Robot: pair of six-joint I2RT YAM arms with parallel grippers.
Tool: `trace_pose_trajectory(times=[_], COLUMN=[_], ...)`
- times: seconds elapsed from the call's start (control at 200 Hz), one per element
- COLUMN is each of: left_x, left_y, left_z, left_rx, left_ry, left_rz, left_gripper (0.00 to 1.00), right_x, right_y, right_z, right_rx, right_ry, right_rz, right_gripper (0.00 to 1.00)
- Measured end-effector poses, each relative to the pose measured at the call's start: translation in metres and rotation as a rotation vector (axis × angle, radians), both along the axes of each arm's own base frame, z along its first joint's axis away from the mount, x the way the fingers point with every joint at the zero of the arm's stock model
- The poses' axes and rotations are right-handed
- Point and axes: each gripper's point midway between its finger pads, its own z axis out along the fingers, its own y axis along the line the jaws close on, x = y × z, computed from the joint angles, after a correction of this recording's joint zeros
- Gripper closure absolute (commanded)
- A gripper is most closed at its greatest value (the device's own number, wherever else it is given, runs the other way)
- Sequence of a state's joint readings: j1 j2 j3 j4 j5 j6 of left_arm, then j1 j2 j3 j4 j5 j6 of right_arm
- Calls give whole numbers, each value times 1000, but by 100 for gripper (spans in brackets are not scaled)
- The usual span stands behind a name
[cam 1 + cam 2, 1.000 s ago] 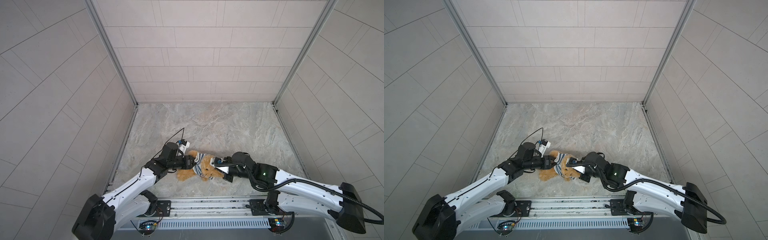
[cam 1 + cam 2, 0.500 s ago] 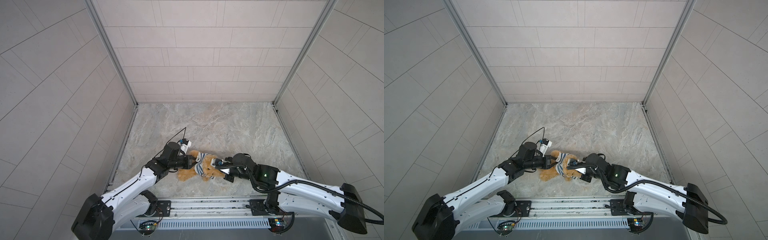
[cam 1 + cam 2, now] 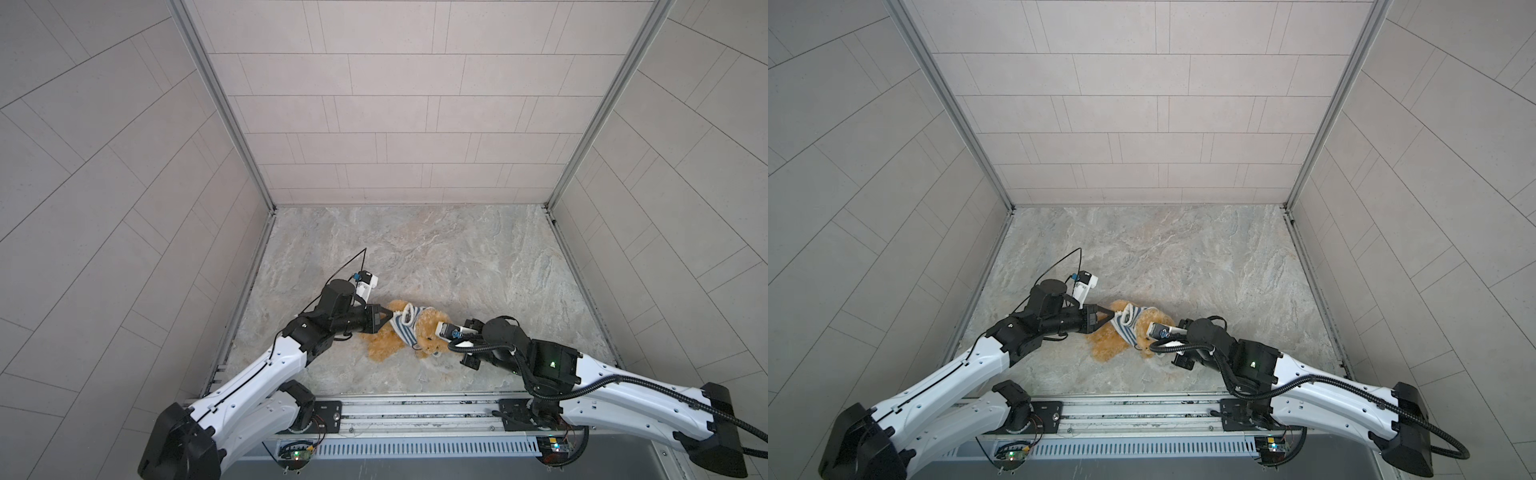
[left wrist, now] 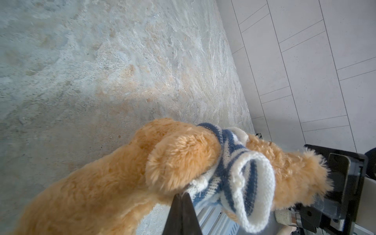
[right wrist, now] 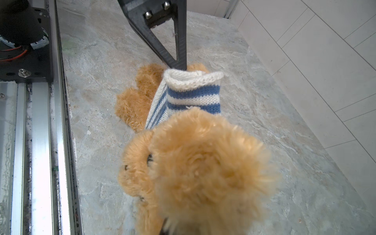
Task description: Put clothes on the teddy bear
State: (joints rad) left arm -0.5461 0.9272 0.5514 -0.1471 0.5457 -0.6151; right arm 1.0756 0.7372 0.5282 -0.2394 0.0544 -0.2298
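Observation:
The teddy bear [image 3: 384,347] [image 3: 1106,345] lies on the stone floor near the front, head toward the right arm. A blue-and-white striped shirt [image 3: 405,328] [image 3: 1127,326] sits bunched round its chest. My left gripper [image 3: 387,318] [image 3: 1109,316] [image 4: 181,196] is shut, its tips pinching the shirt's [image 4: 244,179] white hem beside a furry limb. My right gripper [image 3: 441,347] [image 5: 165,228] is at the bear's head [image 5: 203,162], shut on the fur, which hides its jaws. In the right wrist view the shirt [image 5: 193,95] stands up behind the head, with the left fingers [image 5: 179,50] at its rim.
A metal rail [image 3: 415,411] [image 5: 40,142] runs along the floor's front edge, close to the bear. Tiled walls close off the left, right and back. A black arm base [image 5: 20,24] sits on the rail.
My left gripper has closed onto the shirt's hem; a second ago its jaws stood apart. The bear and the right arm have shifted to the right.

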Motion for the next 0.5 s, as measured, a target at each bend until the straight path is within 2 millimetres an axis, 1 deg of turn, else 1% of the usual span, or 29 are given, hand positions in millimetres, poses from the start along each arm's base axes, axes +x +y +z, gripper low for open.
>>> trace_pose_trajectory(times=[0.26, 0.4, 0.501], left_x=[5, 6, 8], left_y=[3, -3, -5], left_z=[17, 32, 38], left_rx=[-47, -103, -127], left_ry=[-45, -78, -91], left_rz=[18, 2, 1], left_gripper=[100, 100, 100], right_x=[-2, -4, -4], right_y=[1, 4, 8], right_z=[1, -7, -12], right_rx=[-31, -77, -118], right_ry=[-47, -56, -66], right_rz=[6, 18, 22], right_gripper=[100, 100, 100])
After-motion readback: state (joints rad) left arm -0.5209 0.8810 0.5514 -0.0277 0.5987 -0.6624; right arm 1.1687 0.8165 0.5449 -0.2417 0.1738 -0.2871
